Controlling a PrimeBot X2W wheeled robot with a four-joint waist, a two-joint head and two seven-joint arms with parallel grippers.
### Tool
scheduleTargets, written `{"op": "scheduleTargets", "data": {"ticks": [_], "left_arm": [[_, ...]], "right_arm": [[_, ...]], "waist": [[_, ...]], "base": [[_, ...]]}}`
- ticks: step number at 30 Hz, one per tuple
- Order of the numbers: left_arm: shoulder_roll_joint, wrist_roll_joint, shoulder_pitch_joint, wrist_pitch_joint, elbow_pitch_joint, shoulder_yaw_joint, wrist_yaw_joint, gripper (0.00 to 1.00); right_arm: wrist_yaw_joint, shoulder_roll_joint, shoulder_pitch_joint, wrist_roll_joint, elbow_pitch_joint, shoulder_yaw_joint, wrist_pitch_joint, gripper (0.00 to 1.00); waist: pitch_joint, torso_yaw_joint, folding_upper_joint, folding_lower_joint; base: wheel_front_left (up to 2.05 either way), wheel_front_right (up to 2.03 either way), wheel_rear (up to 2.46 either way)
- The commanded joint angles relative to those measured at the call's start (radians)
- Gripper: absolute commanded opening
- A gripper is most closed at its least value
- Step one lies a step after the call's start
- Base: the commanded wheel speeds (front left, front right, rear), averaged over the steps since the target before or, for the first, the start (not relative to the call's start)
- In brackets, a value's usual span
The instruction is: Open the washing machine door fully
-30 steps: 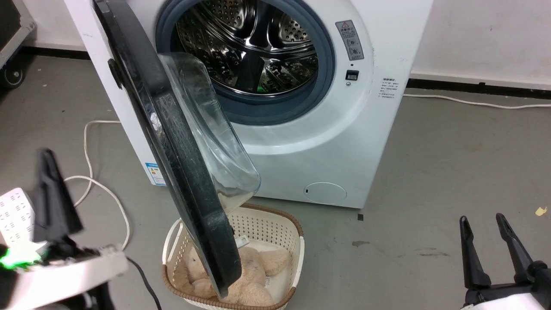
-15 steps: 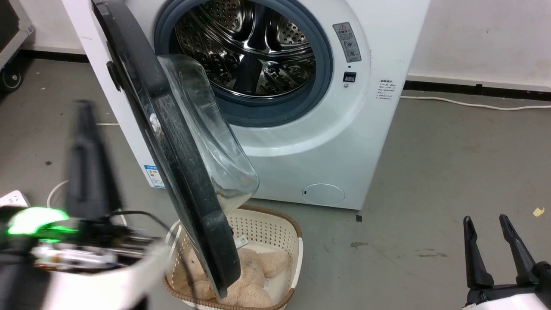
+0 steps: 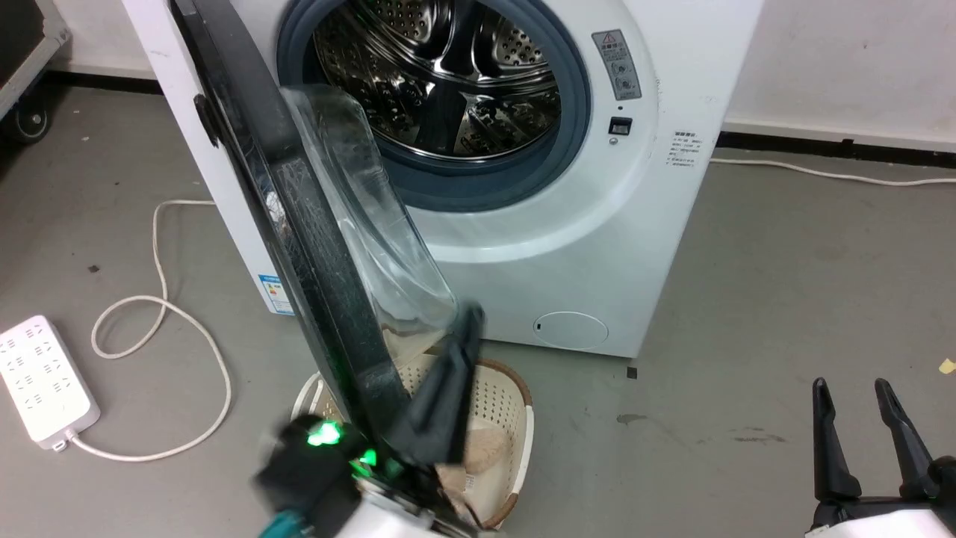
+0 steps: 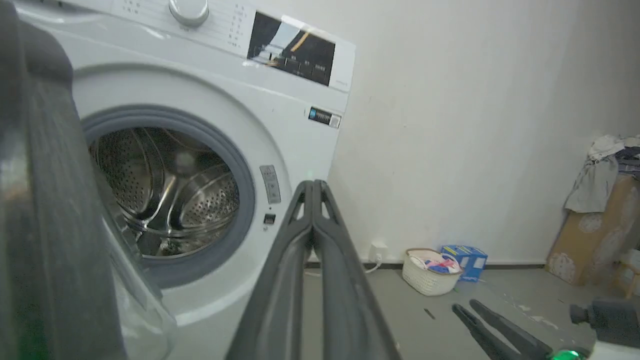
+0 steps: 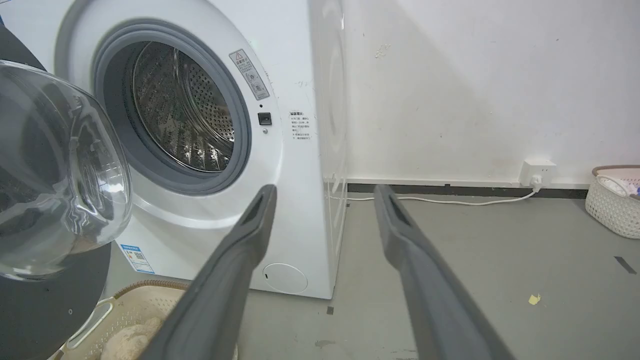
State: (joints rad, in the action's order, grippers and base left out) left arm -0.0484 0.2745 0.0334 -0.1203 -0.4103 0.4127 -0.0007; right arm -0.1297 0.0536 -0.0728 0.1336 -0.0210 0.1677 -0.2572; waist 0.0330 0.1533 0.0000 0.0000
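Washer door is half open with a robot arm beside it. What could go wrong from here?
The shut left gripper is close to the door, by its curved glass; a push there might slip off. The arm also hangs over the basket below the door and could knock it.

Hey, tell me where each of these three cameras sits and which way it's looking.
Head view: up high, looking down at the washing machine, door and basket; left gripper and right gripper show.
Left wrist view: low beside the door, facing the drum along its shut fingers.
Right wrist view: low, facing the machine's front along open fingers.
Shared: both wrist views show the drum.
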Motion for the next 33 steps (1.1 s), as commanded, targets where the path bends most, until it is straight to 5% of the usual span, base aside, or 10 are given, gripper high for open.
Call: {"op": "scheduleTargets", "data": {"ticks": [1,7,17,33], "left_arm": [[-0.002,0.046,-0.024,0.004,0.032,0.011,0.015,0.0],[-0.003,0.118,-0.044,0.081,0.23,0.03,0.033,0.0],[-0.008,0.132,-0.037,0.028,0.396,-0.03,0.082,0.0],[-0.054,0.157,-0.105,0.022,0.387,-0.073,0.114,0.0]], "right_arm": [[-0.001,-0.003,0.018,0.008,-0.001,-0.001,-0.005,1.0],[-0.001,-0.003,0.023,0.031,-0.011,-0.013,-0.005,1.0],[-0.001,-0.003,0.024,0.028,-0.017,-0.019,-0.005,1.0],[-0.001,-0.003,-0.013,0.078,-0.075,-0.041,-0.005,1.0]], "waist": [[0.002,0.002,0.0,0.0],[0.012,0.004,0.0,0.0],[0.032,0.018,0.0,0.0],[-0.017,0.275,0.0,0.0]], "base": [[0.0,0.0,0.0],[0.0,0.0,0.0],[0.0,0.0,0.0],[0.0,0.0,0.0]]}}
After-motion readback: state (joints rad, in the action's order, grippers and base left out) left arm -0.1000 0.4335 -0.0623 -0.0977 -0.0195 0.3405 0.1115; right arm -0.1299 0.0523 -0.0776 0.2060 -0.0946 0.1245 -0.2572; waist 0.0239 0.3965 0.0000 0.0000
